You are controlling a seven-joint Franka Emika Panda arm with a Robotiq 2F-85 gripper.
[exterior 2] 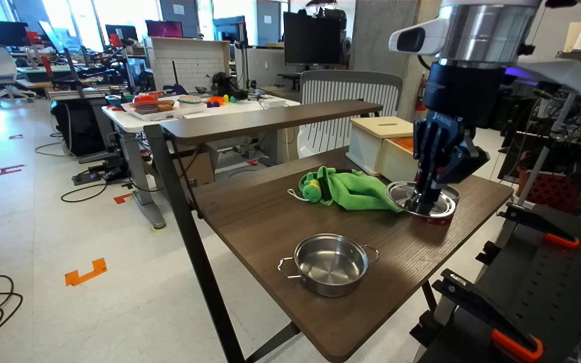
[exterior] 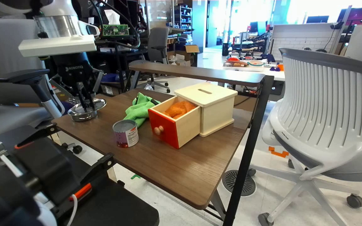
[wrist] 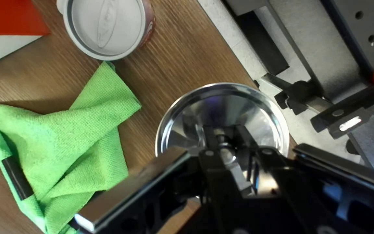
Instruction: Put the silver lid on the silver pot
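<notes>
The silver lid is a shiny round disc held tilted in the air, and it also shows in an exterior view and the wrist view. My gripper points down and is shut on the lid's central knob, as seen in the wrist view. The silver pot stands open and upright on the table, with two wire handles. In an exterior view the pot is partly hidden behind the lid. The lid is apart from the pot, toward the cup. The pot does not show in the wrist view.
A greyish cup stands near the table's edge, close to the held lid. A green cloth lies beside it. A wooden box with its red-fronted drawer pulled out holds orange cloth. A raised shelf runs along the table.
</notes>
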